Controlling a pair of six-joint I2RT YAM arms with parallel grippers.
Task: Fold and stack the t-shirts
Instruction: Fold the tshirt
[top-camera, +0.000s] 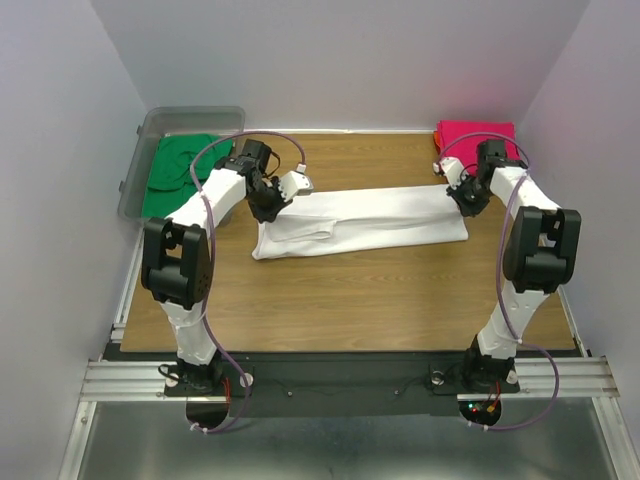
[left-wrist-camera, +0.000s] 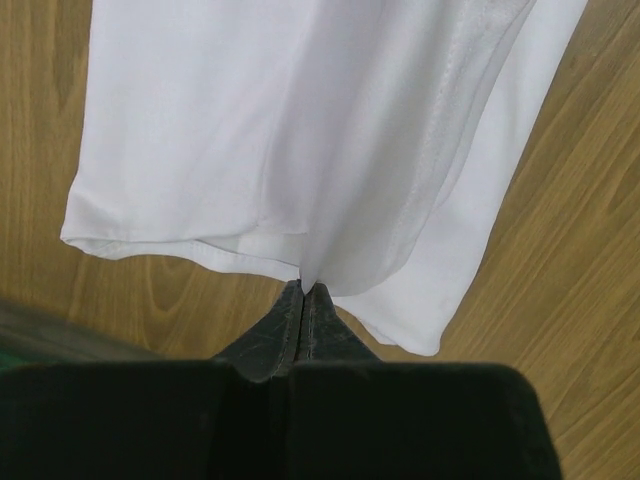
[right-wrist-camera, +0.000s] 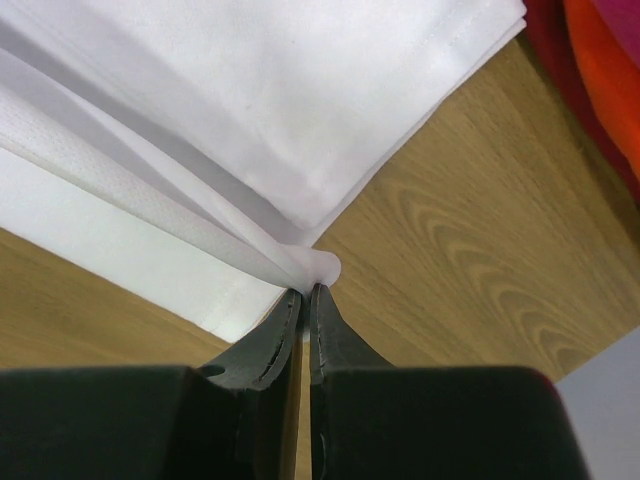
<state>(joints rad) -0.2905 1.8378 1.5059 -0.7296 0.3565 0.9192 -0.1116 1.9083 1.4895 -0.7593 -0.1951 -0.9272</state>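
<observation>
A white t-shirt (top-camera: 370, 222) lies stretched in a long folded band across the middle of the table. My left gripper (top-camera: 268, 198) is shut on its left end; in the left wrist view the cloth (left-wrist-camera: 300, 140) hangs from my closed gripper (left-wrist-camera: 303, 290). My right gripper (top-camera: 466, 197) is shut on its right end; the right wrist view shows a pinched fold (right-wrist-camera: 318, 266) at my gripper (right-wrist-camera: 306, 292). A magenta pink t-shirt (top-camera: 476, 135) lies folded at the back right, with a red-orange one (right-wrist-camera: 600, 60) by it. A green t-shirt (top-camera: 176, 170) lies in the bin.
A clear grey plastic bin (top-camera: 150, 135) stands at the back left, on the table. Bare wood (top-camera: 350, 300) lies in front of the white shirt. White walls close in on the back and both sides.
</observation>
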